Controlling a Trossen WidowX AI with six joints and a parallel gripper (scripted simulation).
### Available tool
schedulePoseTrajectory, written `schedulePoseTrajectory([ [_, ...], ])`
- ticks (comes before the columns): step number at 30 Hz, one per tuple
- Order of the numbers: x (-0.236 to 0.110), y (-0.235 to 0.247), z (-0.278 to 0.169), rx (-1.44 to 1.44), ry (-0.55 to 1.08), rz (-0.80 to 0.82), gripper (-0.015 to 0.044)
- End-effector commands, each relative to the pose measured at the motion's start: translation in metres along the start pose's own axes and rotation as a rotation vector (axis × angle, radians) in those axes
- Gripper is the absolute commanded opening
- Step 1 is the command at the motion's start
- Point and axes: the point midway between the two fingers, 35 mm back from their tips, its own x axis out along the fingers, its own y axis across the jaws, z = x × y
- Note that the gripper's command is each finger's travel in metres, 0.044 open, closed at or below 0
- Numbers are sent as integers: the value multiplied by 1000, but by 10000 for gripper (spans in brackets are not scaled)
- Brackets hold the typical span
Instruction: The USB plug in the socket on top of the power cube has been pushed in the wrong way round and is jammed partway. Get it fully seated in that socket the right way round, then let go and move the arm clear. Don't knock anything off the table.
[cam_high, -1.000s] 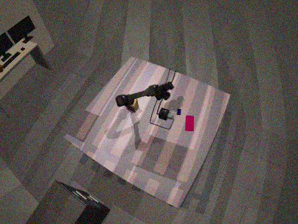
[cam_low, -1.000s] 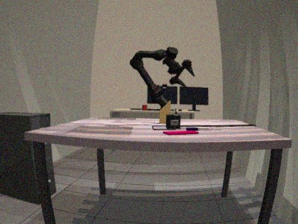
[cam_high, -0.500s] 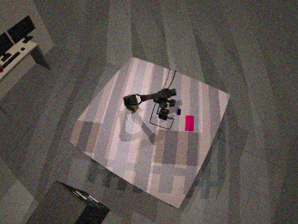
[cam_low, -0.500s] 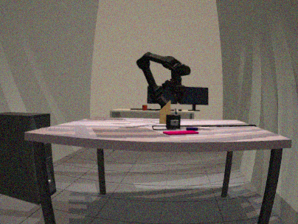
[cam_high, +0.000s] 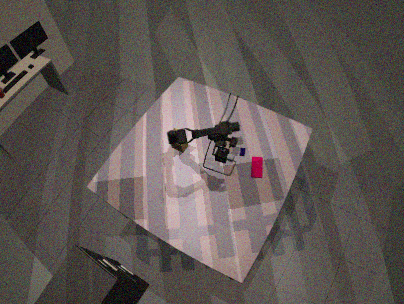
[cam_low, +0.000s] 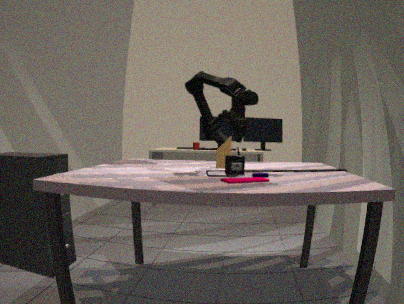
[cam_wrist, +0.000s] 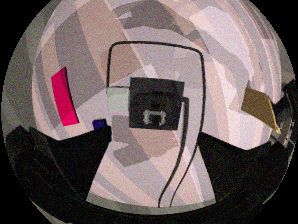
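Note:
The black power cube (cam_wrist: 156, 99) (cam_low: 234, 165) stands on the table (cam_high: 150, 150) (cam_low: 150, 182), seen from above in the wrist view. The pale USB plug (cam_wrist: 153, 117) (cam_low: 239, 151) sticks out of the socket on its top. The plug's black cable (cam_wrist: 180, 163) (cam_high: 230, 102) runs away from the cube and loops around it on the table. My gripper (cam_wrist: 156, 133) (cam_high: 222, 150) (cam_low: 234, 131) is open and empty. It hangs straight above the cube, pointing down, clear of the plug. In the overhead view the arm leaves most of the cube showing.
A flat pink block (cam_high: 257, 167) (cam_low: 245, 180) (cam_wrist: 63, 96) and a small blue piece (cam_high: 242, 151) (cam_low: 260, 175) (cam_wrist: 100, 124) lie beside the cube. A tan wedge (cam_low: 224, 152) (cam_wrist: 261, 106) stands on its other side. A desk with monitors (cam_low: 260, 130) stands behind the table.

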Motion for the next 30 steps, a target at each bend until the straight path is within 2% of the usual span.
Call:
schedulePoseTrajectory([
  [1,5,0,1,2,-7,-2,440],
  [30,28,-1,2,2,-8,-2,440],
])
